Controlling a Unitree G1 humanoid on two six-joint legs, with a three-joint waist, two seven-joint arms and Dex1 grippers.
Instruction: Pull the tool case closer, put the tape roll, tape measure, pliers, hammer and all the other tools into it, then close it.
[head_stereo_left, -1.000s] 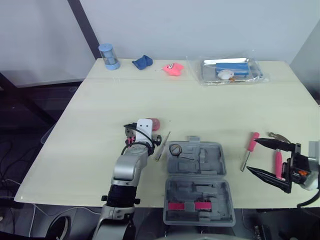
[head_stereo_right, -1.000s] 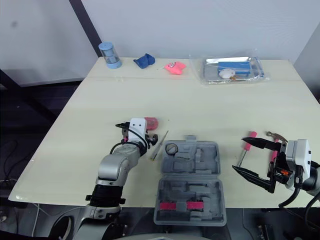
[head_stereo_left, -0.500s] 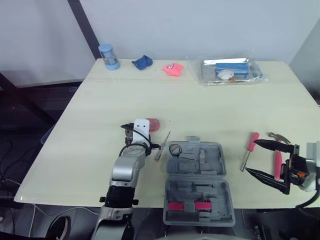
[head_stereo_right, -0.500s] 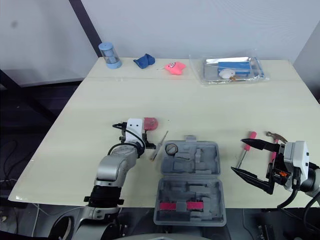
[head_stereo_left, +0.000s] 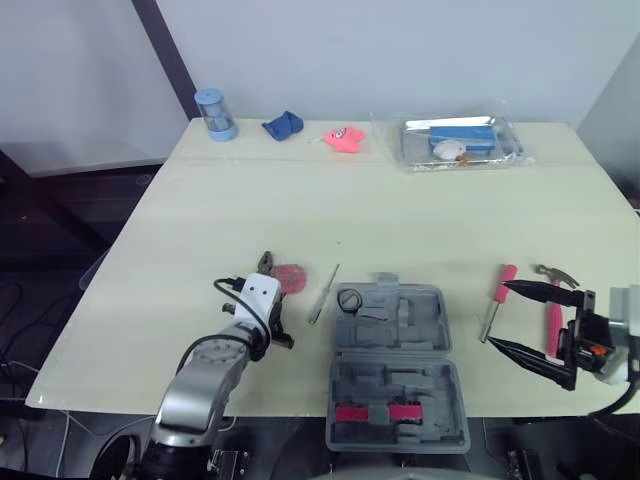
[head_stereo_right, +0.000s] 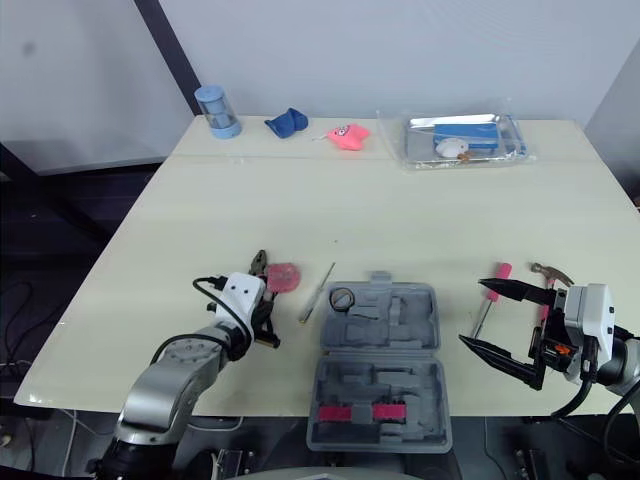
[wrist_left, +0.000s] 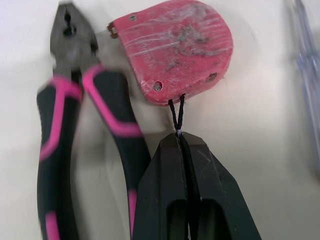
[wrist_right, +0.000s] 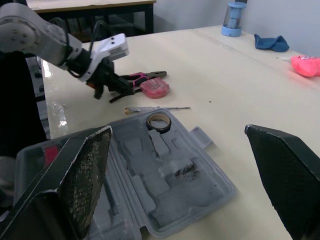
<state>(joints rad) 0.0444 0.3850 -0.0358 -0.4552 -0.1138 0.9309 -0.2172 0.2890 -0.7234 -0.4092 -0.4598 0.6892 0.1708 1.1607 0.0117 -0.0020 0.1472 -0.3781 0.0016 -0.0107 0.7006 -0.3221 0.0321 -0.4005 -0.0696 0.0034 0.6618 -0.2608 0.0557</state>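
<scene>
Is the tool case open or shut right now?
Open: the tool case lies spread flat, both moulded halves facing up, with the tape roll sitting in one slot.

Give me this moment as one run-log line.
left gripper: shut on tape measure cord, beside pliers | right gripper: open, near hammer | tool case: open, tape roll inside
</scene>
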